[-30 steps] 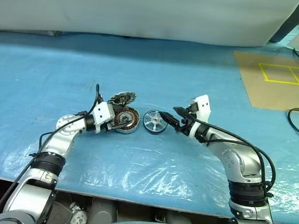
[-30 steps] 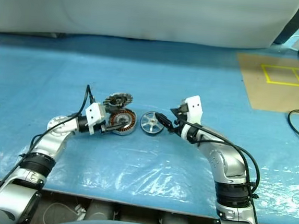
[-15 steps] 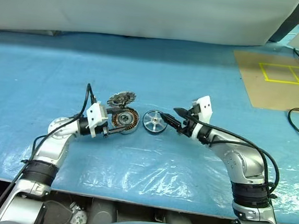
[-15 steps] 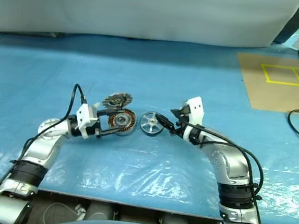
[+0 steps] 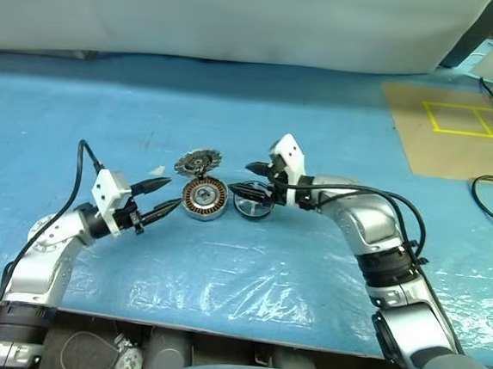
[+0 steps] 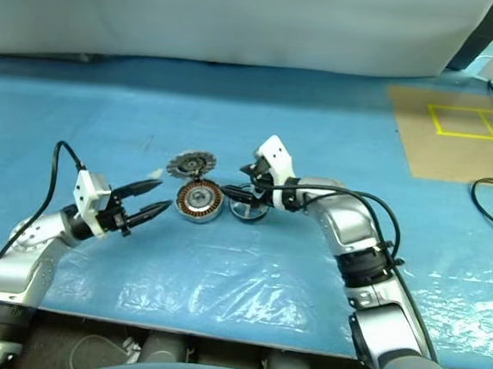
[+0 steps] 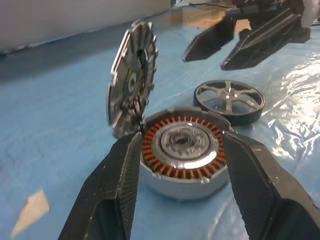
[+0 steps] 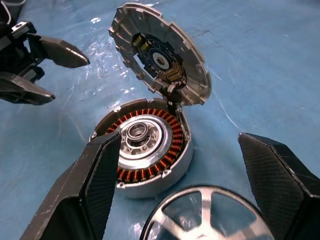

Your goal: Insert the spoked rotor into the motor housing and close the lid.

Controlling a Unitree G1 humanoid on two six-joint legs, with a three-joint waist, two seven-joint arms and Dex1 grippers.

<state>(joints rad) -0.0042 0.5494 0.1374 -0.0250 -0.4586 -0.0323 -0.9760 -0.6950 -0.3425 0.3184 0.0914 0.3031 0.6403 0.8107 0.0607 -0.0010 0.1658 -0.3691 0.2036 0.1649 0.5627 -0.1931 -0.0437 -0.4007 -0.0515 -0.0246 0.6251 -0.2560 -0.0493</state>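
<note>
From the head camera the spoked rotor is partly covered by the right claw, so its far rim and hub are hard to make out there; in the right wrist view only its far half is in frame. The lid's fins read as a dark toothed blur from above.

On the left, the left claw stands empty with its two black fingers apart, level above the blue plastic sheet that covers the bench. It points at the motor housing but stops short of it, with a clear gap between the tips and the metal wall.

The motor housing is a short silver cylinder lying flat on the sheet, open side up, with a ring of copper-brown windings around a pale metal centre with a bearing. The lid stands tilted up at the housing's far edge, its finned, toothed face turned toward the housing. It meets the rim at one point, though whether it is hinged or only leaning there I cannot tell.

Just right of the housing lies the spoked rotor, a shiny silver wheel flat on the sheet, blue showing between the spokes.

The right claw hangs over the rotor, fingers spread wide and holding nothing, its tips reaching toward the housing's right side.
</note>
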